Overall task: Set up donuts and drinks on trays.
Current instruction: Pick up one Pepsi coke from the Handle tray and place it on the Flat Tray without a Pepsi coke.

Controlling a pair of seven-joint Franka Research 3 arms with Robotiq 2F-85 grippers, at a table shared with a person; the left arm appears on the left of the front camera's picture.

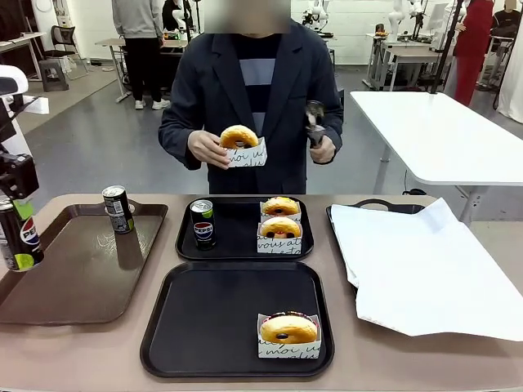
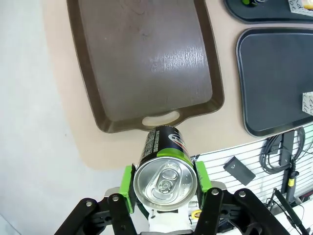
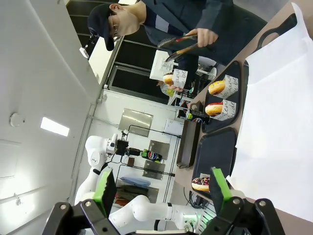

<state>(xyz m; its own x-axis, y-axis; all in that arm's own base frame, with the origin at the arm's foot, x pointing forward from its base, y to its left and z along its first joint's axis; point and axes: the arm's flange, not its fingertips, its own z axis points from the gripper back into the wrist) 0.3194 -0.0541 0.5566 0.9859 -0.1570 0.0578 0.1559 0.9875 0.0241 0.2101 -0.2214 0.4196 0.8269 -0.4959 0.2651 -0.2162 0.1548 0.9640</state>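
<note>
My left gripper (image 2: 165, 180) is shut on a black Pepsi can (image 2: 164, 171), held in the air over the near edge of the table (image 1: 16, 237). A second can (image 1: 118, 208) stands on the brown tray (image 1: 73, 278). The far black tray (image 1: 245, 253) holds a third can (image 1: 202, 223) and two boxed donuts (image 1: 280, 219). One boxed donut (image 1: 288, 331) sits in the near black tray's (image 1: 212, 327) front right corner. The person holds another boxed donut (image 1: 241, 144) in one hand and tongs (image 1: 315, 122) in the other. My right gripper (image 3: 163, 188) is open and holds nothing.
A tray lined with white paper (image 1: 417, 261) takes up the table's right side. The brown tray's handle end (image 2: 159, 118) lies just beyond the held can. A white table (image 1: 441, 135) stands behind at the right.
</note>
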